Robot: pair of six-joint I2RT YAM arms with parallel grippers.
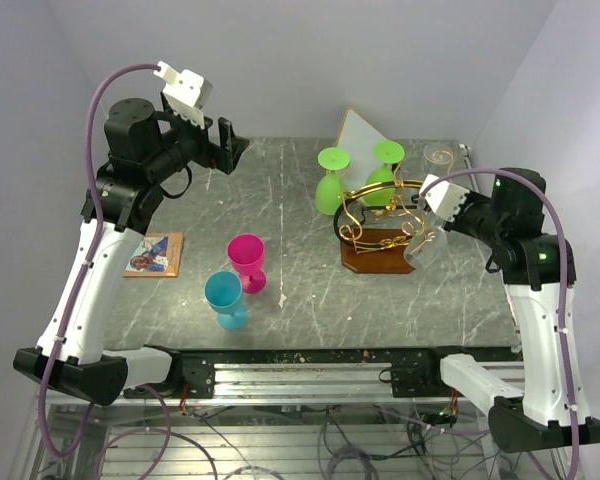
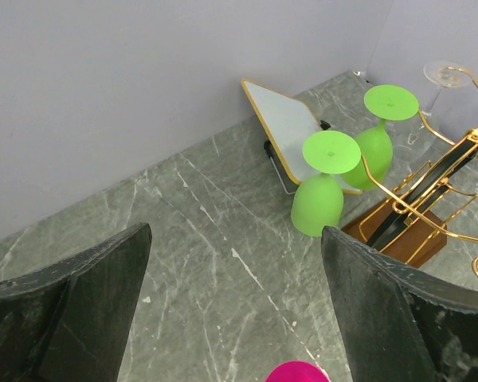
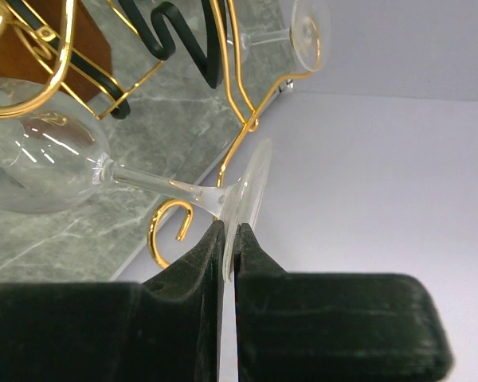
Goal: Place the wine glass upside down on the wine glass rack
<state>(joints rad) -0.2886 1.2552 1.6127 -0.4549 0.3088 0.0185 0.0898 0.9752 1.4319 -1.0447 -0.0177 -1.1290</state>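
A clear wine glass (image 3: 44, 163) hangs upside down, slightly tilted, its bowl against the gold wires of the wine glass rack (image 1: 378, 228). My right gripper (image 3: 229, 239) is shut on the rim of the glass's foot. From above, the glass (image 1: 426, 247) hangs at the rack's right side, just over the wooden base. Two green glasses (image 1: 331, 184) hang upside down on the rack's far side. Another clear glass (image 1: 440, 156) hangs at its back right. High over the table's back left, my left gripper (image 2: 235, 239) stands open with nothing in it.
A pink glass (image 1: 247, 261) and a blue glass (image 1: 225, 299) stand upright at the table's front middle. A picture card (image 1: 155, 253) lies at the left. A white gold-edged panel (image 1: 365, 135) leans behind the rack. Walls close in at the back and right.
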